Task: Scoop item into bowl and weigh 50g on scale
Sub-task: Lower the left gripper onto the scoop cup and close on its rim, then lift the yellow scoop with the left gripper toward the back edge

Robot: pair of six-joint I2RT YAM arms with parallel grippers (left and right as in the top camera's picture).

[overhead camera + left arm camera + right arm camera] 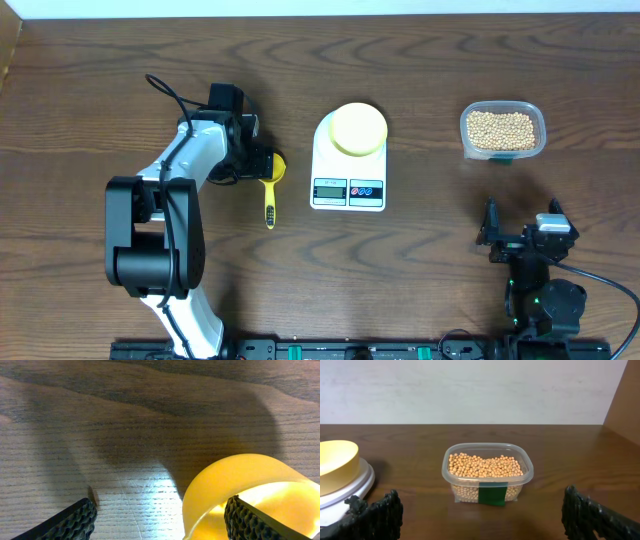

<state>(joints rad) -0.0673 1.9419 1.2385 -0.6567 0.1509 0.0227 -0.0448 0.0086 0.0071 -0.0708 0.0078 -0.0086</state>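
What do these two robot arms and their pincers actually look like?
The left arm has white shells over bulky black joints, with a black cable looping near its wrist. The right arm looks mostly black, a second black cable trailing from its base. Each ends in two black fingers with knobbly, textured pads.

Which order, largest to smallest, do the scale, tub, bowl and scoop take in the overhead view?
1. Scale
2. Tub
3. Bowl
4. Scoop, slim; its head partly hidden under the left claw, so least sure.
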